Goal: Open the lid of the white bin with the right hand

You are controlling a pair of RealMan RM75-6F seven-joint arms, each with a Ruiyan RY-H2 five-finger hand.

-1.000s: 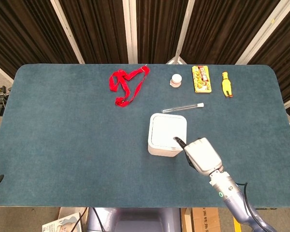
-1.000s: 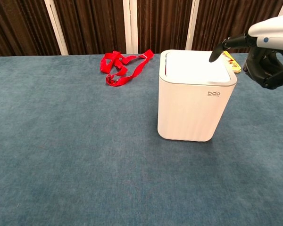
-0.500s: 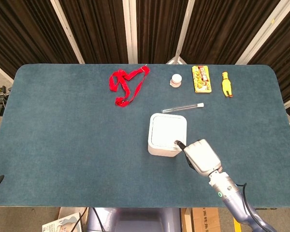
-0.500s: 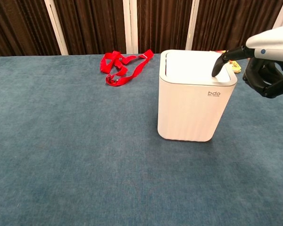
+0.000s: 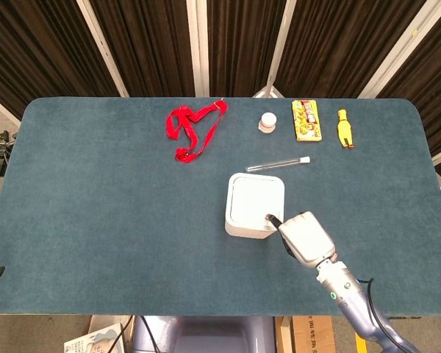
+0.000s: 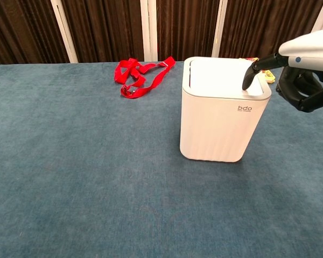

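Observation:
The white bin [image 5: 242,224] [image 6: 220,123] stands upright near the table's middle, with its flat lid [image 5: 256,198] [image 6: 215,75] on top. My right hand [image 5: 305,237] [image 6: 304,64] is at the bin's front right corner. One extended dark fingertip [image 5: 269,218] [image 6: 246,85] presses down on the lid's near edge, which sits slightly sunk below the rim there. The other fingers curl in under the palm and hold nothing. Only a dark fingertip of my left hand shows, at the head view's left edge.
A red strap [image 5: 193,129] [image 6: 142,75] lies behind and left of the bin. A clear tube [image 5: 278,164] lies just behind it. Along the far edge sit a small white jar [image 5: 267,122], a yellow packet [image 5: 306,120] and a yellow toy chicken [image 5: 344,128].
The right hand's extended finger came down from just above the lid onto its near edge and slid slightly toward the front. The lid's near edge now dips a little.

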